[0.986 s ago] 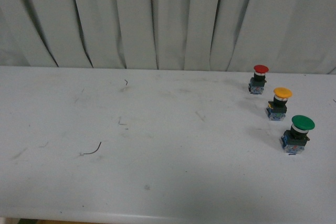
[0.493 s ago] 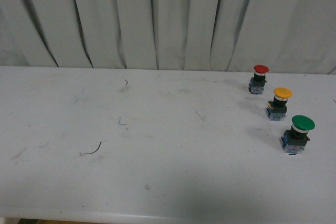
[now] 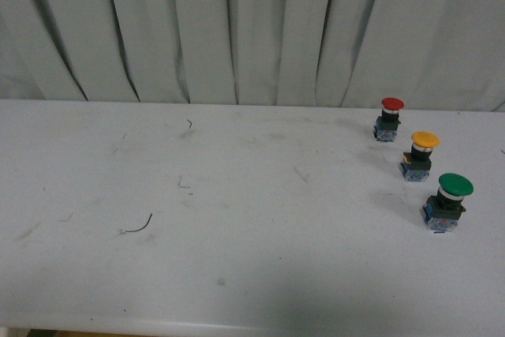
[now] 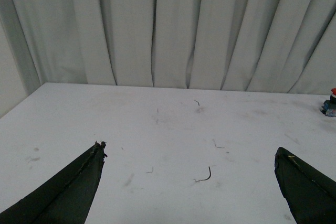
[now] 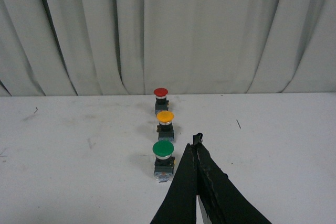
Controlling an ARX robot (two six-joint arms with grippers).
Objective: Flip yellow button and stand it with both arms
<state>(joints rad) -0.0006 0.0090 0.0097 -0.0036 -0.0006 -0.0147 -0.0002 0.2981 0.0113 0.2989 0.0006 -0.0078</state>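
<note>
A: Yellow-capped push-button with blue block [image 3: 419, 156] is standing cap-up, axis vertical, between red-capped button [image 3: 388, 119] and green-capped button [image 3: 447, 202].

B: Left gripper [image 4: 191, 153] is gaping wide, empty; right gripper [image 5: 195, 141] is pinching closed on nothing.

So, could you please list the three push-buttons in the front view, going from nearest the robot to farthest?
green-capped button → yellow button → red-capped button

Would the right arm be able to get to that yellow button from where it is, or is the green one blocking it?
Probably yes. The right gripper is shut and beside the green button, not behind it. The yellow button stands in its own gap, apart from the green and red button, with bare table alongside.
</note>
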